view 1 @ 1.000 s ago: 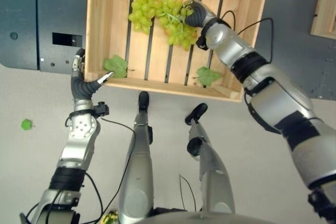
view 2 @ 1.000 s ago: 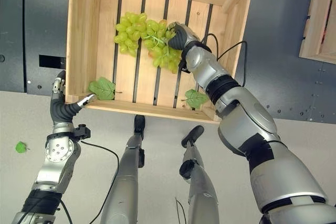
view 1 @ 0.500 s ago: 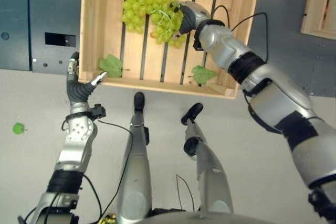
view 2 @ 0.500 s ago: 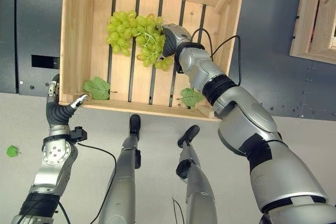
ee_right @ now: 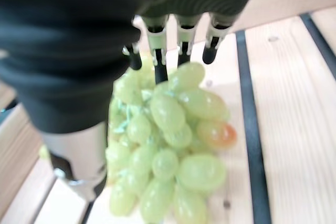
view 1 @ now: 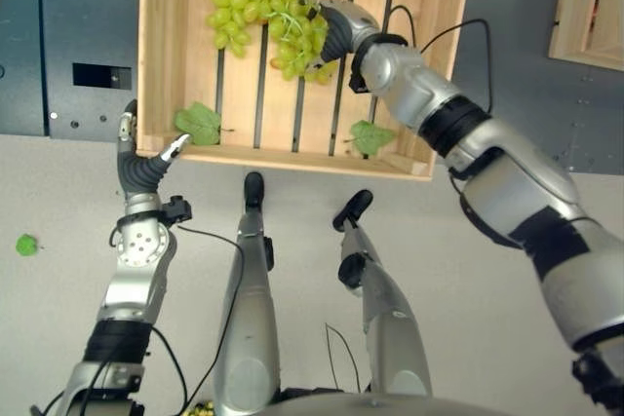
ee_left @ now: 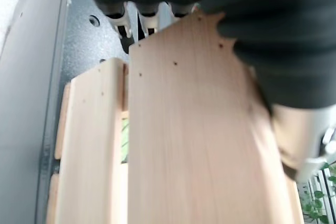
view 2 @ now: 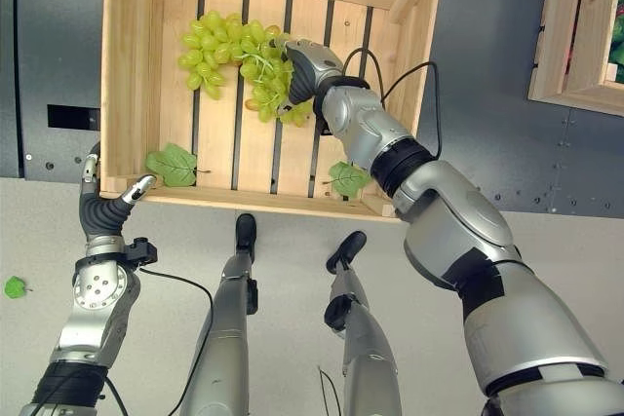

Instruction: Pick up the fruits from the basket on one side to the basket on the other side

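Lettering is showing nowhere legible. Left hand (view 1: pixel 144 165) is open around the near-left corner of the wooden crate (view 2: pixel 125 65), fingers outside the wall and thumb curling over its rim beside a green leaf (view 2: pixel 172 165). Inside the crate, a bunch of pale green grapes (view 1: pixel 255 9) is lying on the slats, one grape blushing orange. Right hand (view 2: pixel 300 67) is opening its fingers and thumb around the bunch's right end.
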Controlling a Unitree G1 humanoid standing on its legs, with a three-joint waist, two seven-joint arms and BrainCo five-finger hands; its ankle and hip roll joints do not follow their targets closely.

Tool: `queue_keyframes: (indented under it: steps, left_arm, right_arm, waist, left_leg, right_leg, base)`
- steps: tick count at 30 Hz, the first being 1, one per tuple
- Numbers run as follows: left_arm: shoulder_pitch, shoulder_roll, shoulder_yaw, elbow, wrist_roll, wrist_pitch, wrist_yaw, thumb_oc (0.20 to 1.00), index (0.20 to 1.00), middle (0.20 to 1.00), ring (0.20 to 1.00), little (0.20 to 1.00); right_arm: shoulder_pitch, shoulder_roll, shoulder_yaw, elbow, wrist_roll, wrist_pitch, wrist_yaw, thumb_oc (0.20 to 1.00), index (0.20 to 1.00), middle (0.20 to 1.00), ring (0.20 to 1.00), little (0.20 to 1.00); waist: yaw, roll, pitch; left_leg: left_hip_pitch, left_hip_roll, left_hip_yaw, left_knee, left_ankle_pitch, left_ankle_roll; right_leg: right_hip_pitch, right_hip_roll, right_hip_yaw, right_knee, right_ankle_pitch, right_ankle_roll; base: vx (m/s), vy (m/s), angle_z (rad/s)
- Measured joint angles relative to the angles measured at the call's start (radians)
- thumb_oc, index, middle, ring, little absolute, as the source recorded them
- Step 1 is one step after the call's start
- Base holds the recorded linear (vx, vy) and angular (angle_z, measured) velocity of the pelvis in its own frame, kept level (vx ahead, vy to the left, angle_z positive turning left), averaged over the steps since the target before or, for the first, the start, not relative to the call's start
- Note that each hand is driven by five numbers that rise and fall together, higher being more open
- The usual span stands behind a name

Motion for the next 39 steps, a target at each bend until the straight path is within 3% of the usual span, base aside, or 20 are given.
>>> queue_keyframes:
  steps: [12,21,22,23,32,39]
  left_arm:
    - [0.000,0.032,-0.023,-0.035,-0.006,-0.008,0.023,1.000,1.000,1.000,1.000,1.000]
    - [-0.004,0.039,-0.069,-0.048,-0.006,-0.011,0.024,1.000,1.000,1.000,1.000,1.000]
    - [-0.005,0.038,-0.069,-0.049,-0.006,-0.011,0.024,1.000,1.000,1.000,1.000,1.000]
    - [-0.004,0.039,-0.072,-0.051,-0.006,-0.010,0.024,1.000,1.000,1.000,1.000,1.000]
    - [-0.005,0.040,-0.088,-0.053,-0.006,-0.007,0.026,1.000,1.000,1.000,1.000,1.000]
    - [0.001,0.038,-0.104,-0.052,-0.006,-0.001,0.030,1.000,1.000,1.000,1.000,1.000]
  right_arm:
    - [-0.001,0.055,-0.068,0.063,-0.062,0.002,-0.125,1.000,1.000,1.000,1.000,1.000]
    - [-0.019,0.019,-0.107,0.080,-0.079,-0.002,-0.171,1.000,1.000,1.000,1.000,1.000]
    - [-0.021,0.016,-0.109,0.080,-0.079,-0.002,-0.171,0.871,0.871,0.871,0.871,0.871]
    - [-0.019,0.012,-0.121,0.080,-0.079,-0.002,-0.171,0.200,0.200,0.200,0.200,0.200]
    - [-0.022,0.002,-0.126,0.083,-0.080,-0.003,-0.171,0.200,0.200,0.200,0.200,0.200]
    - [-0.017,0.007,-0.140,0.080,-0.080,-0.005,-0.171,0.200,0.200,0.200,0.200,0.200]
  waist:
    - [0.003,-0.011,-0.030]
    - [0.006,0.013,-0.073]
    - [0.007,0.016,-0.074]
    - [0.010,0.020,-0.075]
    - [0.024,0.027,-0.074]
    - [0.030,0.053,-0.072]
  left_leg:
    - [-0.097,0.007,-0.008,0.034,0.000,0.000]
    - [-0.184,0.001,-0.035,0.047,0.009,0.002]
    - [-0.187,0.001,-0.038,0.047,0.009,0.002]
    - [-0.188,0.000,-0.042,0.046,0.010,0.002]
    - [-0.188,0.000,-0.033,0.043,0.009,0.002]
    - [-0.188,-0.001,-0.030,0.039,0.010,0.002]
  right_leg:
    - [-0.081,0.000,-0.002,0.007,0.007,-0.008]
    - [-0.145,-0.003,-0.024,0.008,0.008,-0.006]
    - [-0.145,-0.003,-0.027,0.008,0.008,-0.006]
    - [-0.145,-0.002,-0.029,0.008,0.010,-0.010]
    - [-0.152,-0.005,-0.026,0.007,0.011,-0.010]
    - [-0.155,-0.005,-0.024,0.008,0.011,-0.010]
  base:
    - [0.00,0.000,0.00]
    - [0.01,0.024,0.05]
    - [0.00,0.018,0.07]
    - [0.00,0.017,0.04]
    - [0.00,0.013,-0.01]
    - [0.00,0.000,0.00]
